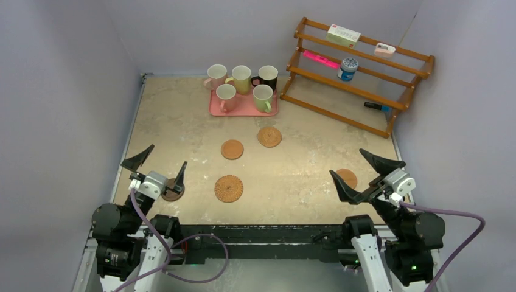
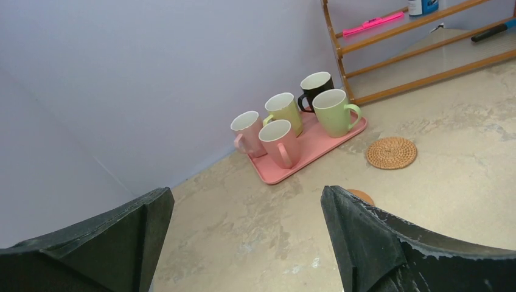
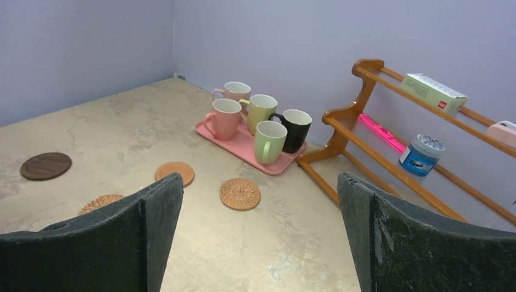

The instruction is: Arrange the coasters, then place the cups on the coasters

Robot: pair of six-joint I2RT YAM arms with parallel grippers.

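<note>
Across the worktop (image 1: 292,164) the coasters (image 1: 229,188) lie scattered and well apart, in no order. The dark coaster (image 1: 172,194) sits just under the left tool (image 1: 167,155), and a tan one lies by the right tool (image 1: 347,161). All five cups (image 1: 263,97) stand upright on the tray (image 1: 240,112) at the far side. Both tools hang released, jaws wide, grasping nothing. As I judge it, nothing is done yet: arranging the coasters comes first, then every cup must be moved.
</note>
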